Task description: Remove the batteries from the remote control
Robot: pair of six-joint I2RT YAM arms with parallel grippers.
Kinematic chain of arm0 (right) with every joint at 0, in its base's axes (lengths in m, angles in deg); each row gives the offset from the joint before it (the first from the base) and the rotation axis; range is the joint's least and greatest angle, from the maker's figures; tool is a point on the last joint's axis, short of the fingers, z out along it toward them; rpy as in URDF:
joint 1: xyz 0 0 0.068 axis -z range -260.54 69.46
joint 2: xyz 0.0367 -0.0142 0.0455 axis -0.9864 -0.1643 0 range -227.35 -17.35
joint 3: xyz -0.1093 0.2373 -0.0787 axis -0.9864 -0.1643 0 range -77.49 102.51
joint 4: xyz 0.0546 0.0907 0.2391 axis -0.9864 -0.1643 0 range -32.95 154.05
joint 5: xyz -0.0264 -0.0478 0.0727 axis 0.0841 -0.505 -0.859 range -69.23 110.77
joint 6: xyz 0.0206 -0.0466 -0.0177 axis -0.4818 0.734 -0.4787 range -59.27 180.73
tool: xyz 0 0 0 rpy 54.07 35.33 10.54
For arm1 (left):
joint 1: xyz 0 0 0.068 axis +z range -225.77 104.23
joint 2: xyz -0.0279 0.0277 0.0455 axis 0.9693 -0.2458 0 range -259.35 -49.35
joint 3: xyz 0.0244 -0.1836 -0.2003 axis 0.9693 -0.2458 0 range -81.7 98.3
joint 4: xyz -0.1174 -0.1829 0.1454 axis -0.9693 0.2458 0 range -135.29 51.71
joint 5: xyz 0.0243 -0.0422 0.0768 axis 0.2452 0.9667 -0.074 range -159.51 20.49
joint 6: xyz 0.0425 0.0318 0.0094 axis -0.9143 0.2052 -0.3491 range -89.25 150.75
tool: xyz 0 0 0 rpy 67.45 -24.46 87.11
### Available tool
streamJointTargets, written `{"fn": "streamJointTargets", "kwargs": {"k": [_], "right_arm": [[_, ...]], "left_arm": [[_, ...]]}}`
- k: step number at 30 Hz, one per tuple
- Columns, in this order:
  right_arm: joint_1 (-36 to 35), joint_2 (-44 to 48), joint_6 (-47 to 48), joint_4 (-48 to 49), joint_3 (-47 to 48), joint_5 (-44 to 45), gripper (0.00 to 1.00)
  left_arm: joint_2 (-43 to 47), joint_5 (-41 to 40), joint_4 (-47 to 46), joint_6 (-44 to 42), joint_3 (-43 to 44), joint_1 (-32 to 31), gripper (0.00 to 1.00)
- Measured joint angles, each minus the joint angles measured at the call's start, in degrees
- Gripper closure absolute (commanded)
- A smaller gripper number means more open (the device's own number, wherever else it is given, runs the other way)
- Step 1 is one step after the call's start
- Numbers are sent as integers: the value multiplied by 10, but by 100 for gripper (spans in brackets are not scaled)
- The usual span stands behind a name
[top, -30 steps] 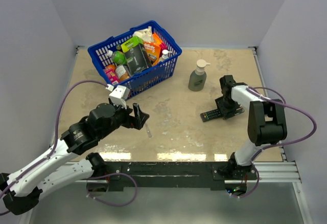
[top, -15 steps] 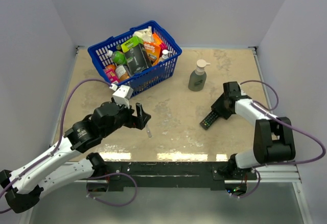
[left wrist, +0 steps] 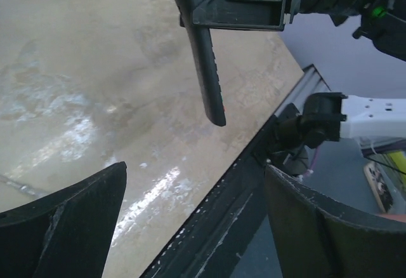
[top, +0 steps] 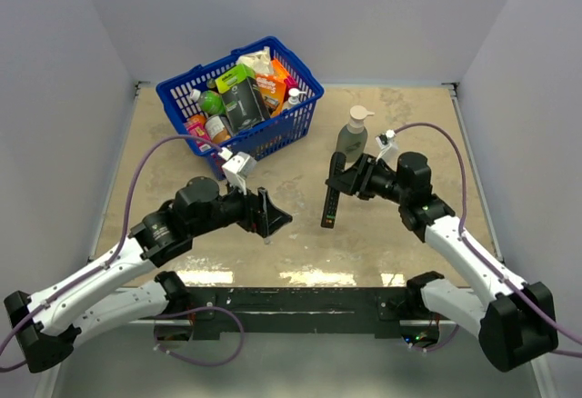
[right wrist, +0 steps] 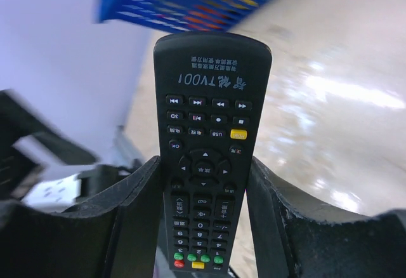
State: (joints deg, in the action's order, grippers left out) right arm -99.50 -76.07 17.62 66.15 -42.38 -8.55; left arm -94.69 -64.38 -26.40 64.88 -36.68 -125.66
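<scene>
My right gripper [top: 339, 180] is shut on the remote control [top: 331, 203], a slim black bar held off the table and hanging nearly upright over its middle. In the right wrist view the remote control [right wrist: 212, 94] shows its button face, with both pads [right wrist: 141, 189] pressed on its long edges around the right gripper [right wrist: 206, 167]. My left gripper [top: 275, 217] stands open just left of it. From the left wrist the remote control [left wrist: 204, 56] hangs ahead of the wide-open left gripper [left wrist: 193, 171], apart from it. No batteries can be made out.
A blue basket [top: 273, 134] full of groceries stands at the back left. A grey-green pump bottle [top: 351, 140] stands behind the held remote. A thin grey stick-like thing [left wrist: 16, 184] lies on the table by my left gripper. The table's near rail [left wrist: 241, 189] runs below.
My right arm has lifted the remote from the table's right side and swung it to the middle, now upright. My left gripper has moved right toward it, still open.
</scene>
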Motion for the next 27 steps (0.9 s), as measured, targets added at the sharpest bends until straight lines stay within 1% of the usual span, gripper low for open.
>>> {"fn": "streamJointTargets", "kwargs": {"k": [3,6,12,18,27], "right_arm": [[-19,31,-31,68,-6,-34,62],[-37,45,-55,111,-7,-55,62],[-61,78,-104,188,-9,-92,62],[-77,111,-136,241,-9,-108,62],[-88,124,-169,271,-12,-112,62]], "left_arm": [[-17,60,-47,8,-10,0,7],[-42,114,-98,12,-18,0,5],[-58,188,-210,15,-43,0,2],[-94,240,-308,23,-45,0,2],[-135,267,-369,33,-45,0,7]]}}
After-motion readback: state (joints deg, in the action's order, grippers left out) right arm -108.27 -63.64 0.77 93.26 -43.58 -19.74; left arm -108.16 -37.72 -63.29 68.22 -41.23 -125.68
